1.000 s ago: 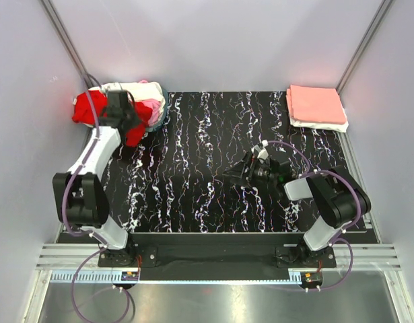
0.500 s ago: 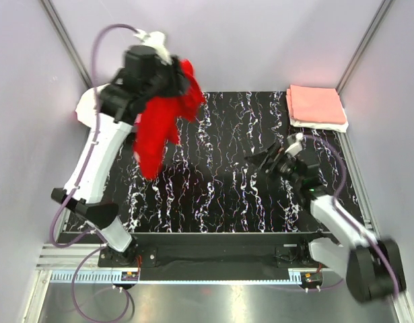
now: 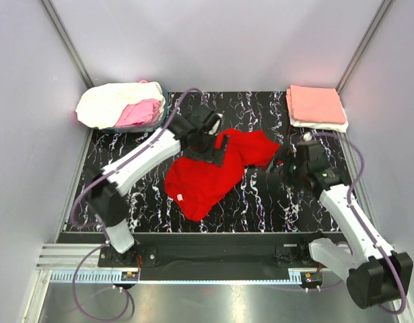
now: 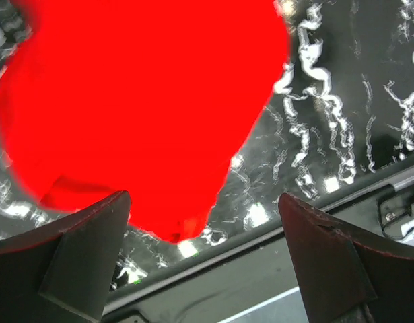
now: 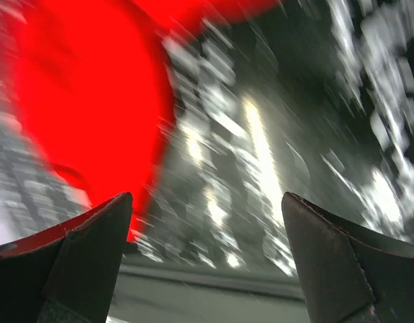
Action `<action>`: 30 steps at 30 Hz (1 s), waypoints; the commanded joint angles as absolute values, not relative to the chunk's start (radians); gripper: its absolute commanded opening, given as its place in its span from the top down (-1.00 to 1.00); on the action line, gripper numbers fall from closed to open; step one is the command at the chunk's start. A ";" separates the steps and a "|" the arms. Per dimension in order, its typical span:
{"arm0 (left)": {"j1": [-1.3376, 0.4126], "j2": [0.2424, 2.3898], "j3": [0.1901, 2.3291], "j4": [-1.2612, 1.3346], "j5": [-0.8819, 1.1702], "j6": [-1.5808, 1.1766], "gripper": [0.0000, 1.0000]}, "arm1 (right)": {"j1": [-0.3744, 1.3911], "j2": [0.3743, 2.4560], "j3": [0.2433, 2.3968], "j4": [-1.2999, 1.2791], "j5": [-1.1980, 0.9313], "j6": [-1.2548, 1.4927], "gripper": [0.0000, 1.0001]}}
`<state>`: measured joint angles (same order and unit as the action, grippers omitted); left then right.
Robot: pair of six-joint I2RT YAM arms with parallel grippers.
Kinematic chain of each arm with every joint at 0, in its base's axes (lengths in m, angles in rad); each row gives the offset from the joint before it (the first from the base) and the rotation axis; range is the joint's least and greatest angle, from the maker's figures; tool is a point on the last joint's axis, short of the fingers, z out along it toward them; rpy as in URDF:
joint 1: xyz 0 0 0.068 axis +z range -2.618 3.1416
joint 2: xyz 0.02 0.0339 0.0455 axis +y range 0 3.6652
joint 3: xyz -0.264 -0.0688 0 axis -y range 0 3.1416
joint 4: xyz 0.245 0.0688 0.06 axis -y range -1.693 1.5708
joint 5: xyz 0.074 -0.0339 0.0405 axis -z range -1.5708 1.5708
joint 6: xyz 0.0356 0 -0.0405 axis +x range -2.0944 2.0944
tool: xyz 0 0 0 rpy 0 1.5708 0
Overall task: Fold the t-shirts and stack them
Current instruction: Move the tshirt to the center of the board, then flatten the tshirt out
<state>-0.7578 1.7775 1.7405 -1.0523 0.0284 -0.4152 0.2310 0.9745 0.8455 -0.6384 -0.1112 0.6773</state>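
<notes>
- A heap of shirts [image 3: 119, 106], cream and pink, is lying far left.
- The left gripper [image 4: 203, 197] is hovering, fingers apart, over the red shirt [image 3: 207, 178], which is lying crumpled mid-table.
- The right gripper [image 5: 207, 198] is gaping empty beside it.
- The folded shirts [image 3: 316, 105] are sitting far right.

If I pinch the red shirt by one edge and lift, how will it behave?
Probably floppy: the red shirt lies rumpled with uneven folds on the table, so it should hang and bunch rather than hold shape. Likely light for its size, since it lies thin and low. Pushing it would probably wrinkle it rather than slide it flat.
</notes>
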 commanded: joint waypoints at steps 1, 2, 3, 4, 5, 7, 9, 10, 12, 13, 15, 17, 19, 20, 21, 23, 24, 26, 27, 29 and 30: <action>-0.739 1.519 1.579 -1.005 -0.089 -0.494 -0.97 | 0.233 0.949 0.746 -0.713 -0.187 0.677 -0.99; -0.739 1.456 1.519 -0.999 -0.107 -0.508 -0.97 | 0.232 0.960 0.738 -0.707 -0.190 0.672 -1.00; -0.741 1.424 1.424 -0.982 -0.116 -0.537 -0.97 | 0.232 0.972 0.735 -0.692 -0.195 0.666 -1.00; -0.741 1.392 1.372 -0.971 -0.126 -0.546 -0.97 | 0.232 0.988 0.741 -0.686 -0.204 0.658 -0.99; -0.741 1.332 1.327 -0.957 -0.153 -0.557 -0.97 | 0.233 1.021 0.747 -0.680 -0.213 0.644 -0.99; -0.735 1.278 1.214 -0.914 -0.181 -0.580 -0.97 | 0.232 1.070 0.768 -0.649 -0.239 0.617 -0.99; -0.689 1.223 1.152 -0.856 -0.150 -0.584 -0.97 | 0.232 1.104 0.784 -0.625 -0.253 0.601 -0.99; -0.663 1.200 1.099 -0.832 -0.129 -0.586 -0.97 | 0.233 1.133 0.794 -0.612 -0.277 0.588 -0.99; -0.566 1.181 1.040 -0.752 -0.059 -0.591 -0.88 | 0.232 1.166 0.804 -0.580 -0.302 0.580 -0.99; -0.534 1.175 0.991 -0.732 -0.042 -0.595 -0.85 | 0.232 1.193 0.813 -0.571 -0.325 0.569 -0.99; -0.457 1.177 0.957 -0.678 -0.015 -0.606 -0.83 | 0.233 1.221 0.839 -0.566 -0.322 0.555 -1.00; -0.407 1.192 0.915 -0.635 -0.011 -0.615 -0.87 | 0.232 1.270 0.870 -0.580 -0.278 0.540 -0.99; -0.384 1.221 0.888 -0.605 -0.008 -0.617 -0.96 | 0.227 1.346 0.920 -0.594 -0.244 0.509 -0.99; -0.361 1.235 0.870 -0.580 -0.006 -0.621 -0.97 | 0.206 1.377 0.943 -0.619 -0.236 0.499 -0.99; -0.351 1.249 0.861 -0.565 -0.006 -0.623 -0.97 | 0.190 1.411 0.986 -0.626 -0.232 0.486 -0.99; -0.324 1.287 0.838 -0.529 0.034 -0.630 -0.98 | 0.138 1.491 1.017 -0.635 -0.239 0.479 -1.00; -0.318 1.298 0.830 -0.519 0.043 -0.632 -0.98 | 0.088 1.511 1.034 -0.615 -0.265 0.479 -1.00; -0.304 1.321 0.815 -0.488 0.057 -0.634 -0.97 | 0.048 1.566 1.052 -0.598 -0.275 0.480 -0.99; -0.301 1.331 0.801 -0.477 0.064 -0.632 -0.97 | 0.020 1.612 1.078 -0.597 -0.265 0.474 -0.99; -0.295 1.345 0.793 -0.451 0.081 -0.632 -0.97 | 0.006 1.658 1.103 -0.598 -0.249 0.474 -0.99; -0.295 1.351 0.787 -0.443 0.084 -0.632 -0.97 | -0.026 1.699 1.118 -0.591 -0.253 0.476 -0.99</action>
